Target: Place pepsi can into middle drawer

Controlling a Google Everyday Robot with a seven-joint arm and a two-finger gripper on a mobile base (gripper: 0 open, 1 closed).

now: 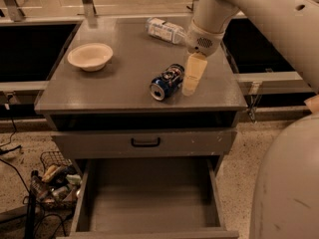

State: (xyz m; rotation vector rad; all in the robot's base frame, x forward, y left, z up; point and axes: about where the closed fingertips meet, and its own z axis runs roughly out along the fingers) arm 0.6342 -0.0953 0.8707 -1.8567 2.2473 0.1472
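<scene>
Right of the bowl point(89, 57), the pepsi can point(167, 81) lies on its side on the worktop point(114, 91), not yet grasped. The pincer point(191, 83) hangs just beside it; clenched or released, I cannot tell. Next it should straddle the can, then lower it into the open middle drawer point(149, 203).

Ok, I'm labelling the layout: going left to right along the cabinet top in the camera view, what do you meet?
In order: bowl → pepsi can → end effector, right beside the can. The water bottle lies farther back and overlaps the can's span, so it is left out.
</scene>
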